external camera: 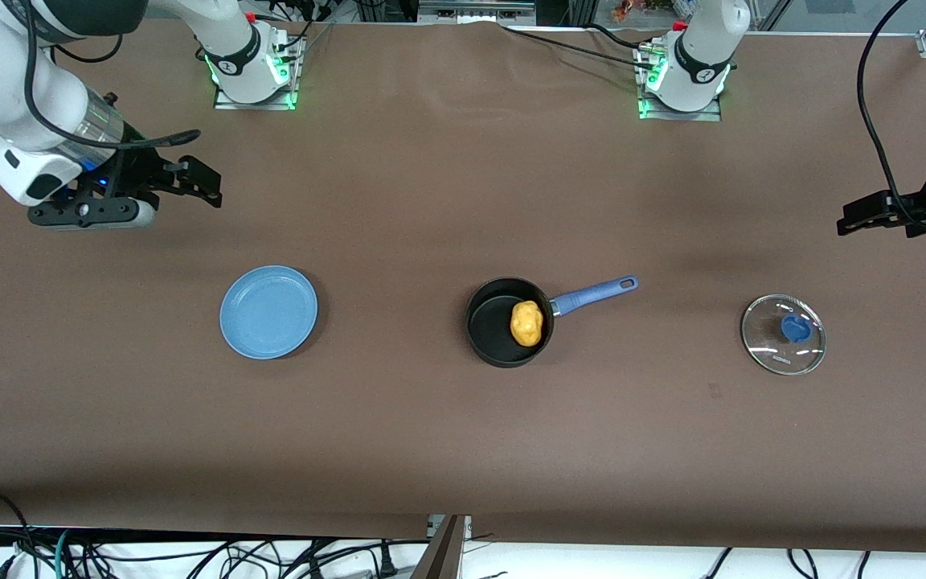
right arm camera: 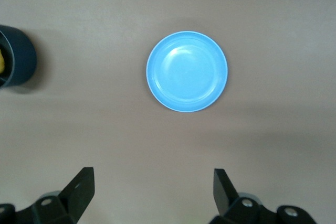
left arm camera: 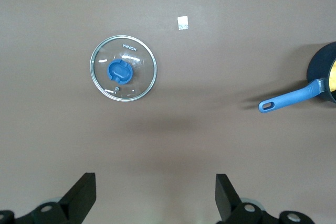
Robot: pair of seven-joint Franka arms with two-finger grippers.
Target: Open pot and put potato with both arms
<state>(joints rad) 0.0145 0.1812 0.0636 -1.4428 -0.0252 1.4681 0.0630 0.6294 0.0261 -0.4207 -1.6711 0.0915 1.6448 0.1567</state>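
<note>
**Potato in the pot, lid off, both grippers spread and empty**

With its lid (external camera: 783, 334) off, the pot (external camera: 503, 326) sits near the middle of the table (external camera: 463, 434), its blue handle (external camera: 596, 294) angled toward the left arm's end and slightly away from the front camera. Inside it the potato (external camera: 526, 323) rests against the wall on the handle side. In the left wrist view the handle (left arm camera: 290, 99) shows the hole at its tip, and only the pot's edge (left arm camera: 320, 69) is in view.

At the left arm's end of the table the glass lid lies flat, knob (external camera: 795, 327) up, well apart from the pot. Its glass carries a printed word that reads "KONKA" in the left wrist view (left arm camera: 124, 68). A small white square tag (left arm camera: 182, 23) lies on the table near the lid; any print on it cannot be made out.

A blue plate (external camera: 268, 311) lies toward the right arm's end; seen from the right wrist (right arm camera: 187, 71) it is bare.

The left gripper (external camera: 861, 218) hangs above the table's left-arm end, its fingers (left arm camera: 80, 196) spread wide, gripping nothing. The right gripper (external camera: 202, 181) hangs above the right arm's end of the table, fingers (right arm camera: 79, 187) likewise wide apart and empty.
</note>
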